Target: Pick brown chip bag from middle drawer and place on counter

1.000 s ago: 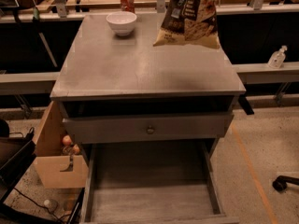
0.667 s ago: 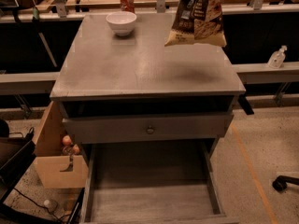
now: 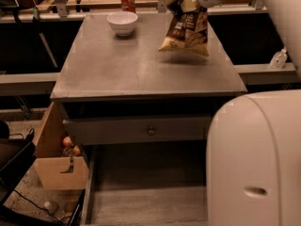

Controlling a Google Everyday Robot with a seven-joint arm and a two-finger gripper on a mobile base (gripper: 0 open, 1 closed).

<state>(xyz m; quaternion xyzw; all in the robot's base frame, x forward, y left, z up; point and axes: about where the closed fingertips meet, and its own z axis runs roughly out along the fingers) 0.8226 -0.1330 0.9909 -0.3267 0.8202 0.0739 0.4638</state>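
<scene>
A round white bowl (image 3: 122, 22) stood on the flat grey wooden counter (image 3: 141, 69), above the open grey middle drawer (image 3: 146, 206). To the right, the white gripper (image 3: 192, 3) pinched the crinkly dark brown chip bag (image 3: 186, 29), which hung over the counter.

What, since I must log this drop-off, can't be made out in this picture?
Camera view:
- The claw, top right over the counter, holding the chip bag: its grip is hidden by the bag's crumpled top.
- The drawer: right part hidden by the robot's white body, front cut off by the bottom edge.
- The can behind the bowl: label too small to read.
</scene>
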